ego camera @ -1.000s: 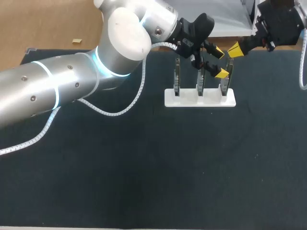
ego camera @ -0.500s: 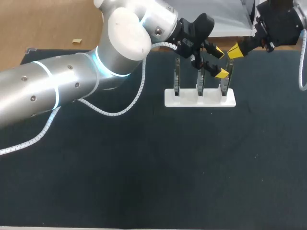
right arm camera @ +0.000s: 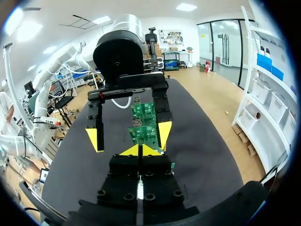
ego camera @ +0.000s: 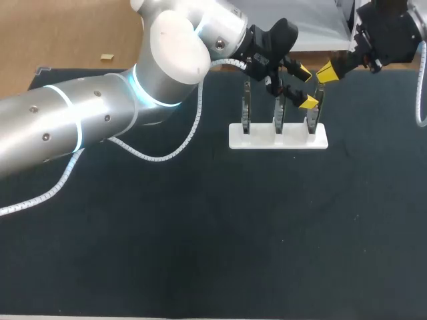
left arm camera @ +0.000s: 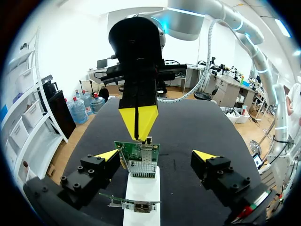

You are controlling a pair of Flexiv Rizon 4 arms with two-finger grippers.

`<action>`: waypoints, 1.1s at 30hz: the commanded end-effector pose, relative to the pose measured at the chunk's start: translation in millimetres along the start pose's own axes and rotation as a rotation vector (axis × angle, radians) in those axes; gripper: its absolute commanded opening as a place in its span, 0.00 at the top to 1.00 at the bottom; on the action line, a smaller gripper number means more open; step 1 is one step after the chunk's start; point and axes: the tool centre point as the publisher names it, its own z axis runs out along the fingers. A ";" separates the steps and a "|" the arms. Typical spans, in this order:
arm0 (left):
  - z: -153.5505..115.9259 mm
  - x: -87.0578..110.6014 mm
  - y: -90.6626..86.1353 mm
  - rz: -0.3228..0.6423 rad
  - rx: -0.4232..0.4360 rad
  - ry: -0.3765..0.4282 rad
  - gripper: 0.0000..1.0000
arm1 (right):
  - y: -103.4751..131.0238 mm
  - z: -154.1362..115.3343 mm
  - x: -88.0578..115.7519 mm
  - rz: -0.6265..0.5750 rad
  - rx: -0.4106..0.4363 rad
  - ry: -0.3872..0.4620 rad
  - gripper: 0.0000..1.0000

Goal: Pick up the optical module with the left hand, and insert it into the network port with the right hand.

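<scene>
Green circuit boards upright, white slotted stand

Head cam: fixed, high behind the robot, looking down on the whole surface, far off. Left wrist cam: close, looks along the left tool over the white rack at the right tool. Right wrist cam: close, faces back the opposite way. All three share the rack.
</scene>
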 end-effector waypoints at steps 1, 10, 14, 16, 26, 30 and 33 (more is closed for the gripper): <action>-0.3 -0.2 -1.3 -0.002 -0.004 0.002 0.00 | -2.9 3.6 5.4 0.004 -0.003 0.000 1.00; -0.3 -0.2 -1.3 -0.002 -0.004 0.002 0.00 | -3.8 5.3 8.9 0.014 -0.002 0.000 1.00; -0.3 -0.2 -1.3 -0.002 -0.004 0.002 0.00 | -3.9 5.6 9.4 0.017 -0.002 -0.002 1.00; -0.3 -0.2 -1.3 -0.002 -0.004 0.002 0.00 | -3.9 5.5 9.1 0.016 -0.001 -0.004 1.00; -0.3 -0.2 -1.3 -0.002 -0.004 0.002 0.00 | -4.7 0.1 2.2 0.003 0.018 -0.019 1.00; -0.3 -0.2 -1.3 -0.002 -0.004 0.002 0.00 | -4.8 -4.1 -1.2 -0.002 0.031 -0.034 1.00; -1.5 -0.6 -1.7 0.001 -0.008 -0.007 0.00 | -4.3 -7.6 -4.4 -0.004 0.043 -0.057 1.00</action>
